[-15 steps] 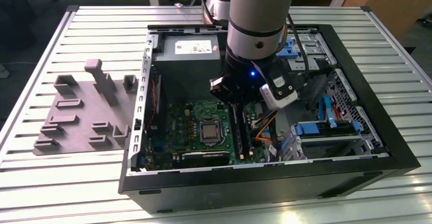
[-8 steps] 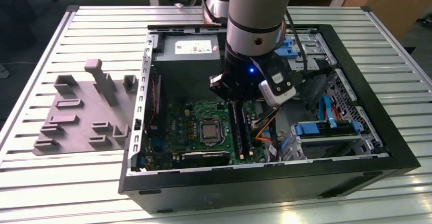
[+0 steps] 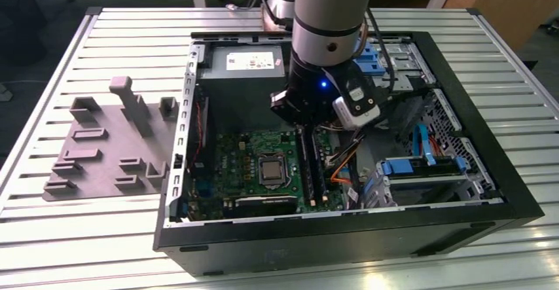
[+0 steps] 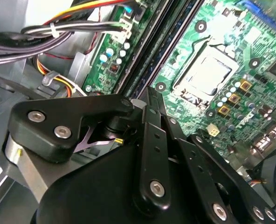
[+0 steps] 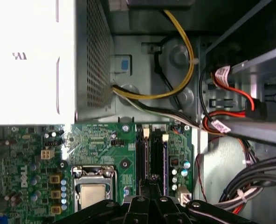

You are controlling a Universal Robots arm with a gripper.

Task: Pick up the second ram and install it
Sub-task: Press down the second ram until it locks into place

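The jaws of the gripper [image 4: 149,100] stand close together, and whether they pinch something thin between them I cannot tell. They hang low inside the open computer case [image 3: 489,172], directly over the long black slots [image 5: 149,156] beside the processor socket [image 5: 93,193], because the strip must go straight down into a slot. A dark strip with a blue edge, probably the second ram [image 5: 163,158], stands in the slot line just under the jaws. The case lies flat on the table [image 3: 131,35], so the motherboard [image 3: 240,162] faces upward. A grey holder [image 3: 109,149] rests beside it.
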